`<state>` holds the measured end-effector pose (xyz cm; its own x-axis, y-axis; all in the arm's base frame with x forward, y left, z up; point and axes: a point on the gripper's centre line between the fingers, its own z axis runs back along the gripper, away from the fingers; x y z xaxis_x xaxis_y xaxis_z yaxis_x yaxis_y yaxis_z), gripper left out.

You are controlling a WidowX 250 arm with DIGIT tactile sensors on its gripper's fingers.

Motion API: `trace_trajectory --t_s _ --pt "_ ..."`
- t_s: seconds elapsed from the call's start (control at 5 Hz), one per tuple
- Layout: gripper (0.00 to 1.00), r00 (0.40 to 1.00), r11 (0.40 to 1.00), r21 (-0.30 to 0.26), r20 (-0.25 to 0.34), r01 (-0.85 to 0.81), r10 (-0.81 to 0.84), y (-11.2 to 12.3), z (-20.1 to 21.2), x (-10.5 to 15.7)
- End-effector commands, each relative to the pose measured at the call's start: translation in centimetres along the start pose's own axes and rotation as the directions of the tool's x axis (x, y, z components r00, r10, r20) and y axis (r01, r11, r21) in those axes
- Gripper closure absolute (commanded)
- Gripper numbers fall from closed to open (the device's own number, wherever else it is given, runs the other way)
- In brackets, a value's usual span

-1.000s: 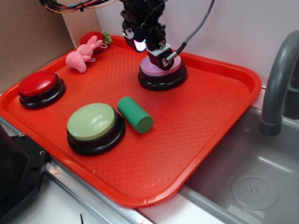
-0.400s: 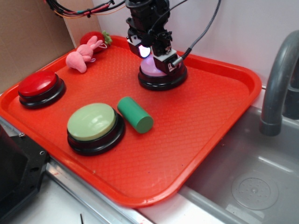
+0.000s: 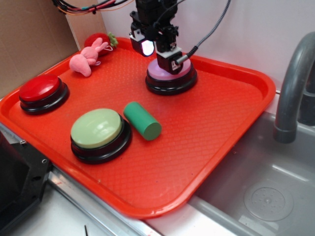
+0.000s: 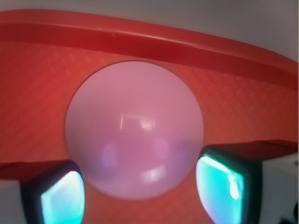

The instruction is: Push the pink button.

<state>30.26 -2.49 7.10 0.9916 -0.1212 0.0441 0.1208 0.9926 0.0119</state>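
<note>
The pink button, a pale pink-lilac dome on a black base, stands at the back middle of the red tray. My gripper hangs straight over it, its tip at or just above the dome; I cannot tell if they touch. In the wrist view the dome fills the middle. My gripper is open there, and its two glowing teal fingertips flank the dome's near edge and hold nothing.
On the tray are a red button at the left, a light-green button at the front, a green cylinder beside it, and a pink plush bunny with a strawberry toy at the back left. A sink and faucet are at the right.
My gripper has shifted only slightly over the pink button, staying at about the same height. Nothing else moved.
</note>
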Motion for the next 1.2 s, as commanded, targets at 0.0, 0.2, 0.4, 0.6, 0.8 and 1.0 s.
trace_trajectory --t_s 0.0,0.2,0.4,0.6,0.8,1.0 --pt "0.00 0.999 0.999 0.018 0.040 -0.032 0.031 0.5 4.9 1.0" --pt "0.00 0.999 0.998 0.051 0.025 -0.047 0.045 0.5 5.6 0.8" --pt "0.00 0.998 0.995 0.079 0.023 -0.057 0.055 0.4 6.6 0.6" --pt "0.00 0.997 0.994 0.089 0.032 -0.066 0.064 0.3 7.3 0.3" --pt "0.00 0.997 0.991 0.111 0.020 -0.073 0.071 0.0 7.7 0.2" --pt "0.00 0.997 0.990 0.120 0.008 -0.079 0.078 -0.5 8.2 0.0"
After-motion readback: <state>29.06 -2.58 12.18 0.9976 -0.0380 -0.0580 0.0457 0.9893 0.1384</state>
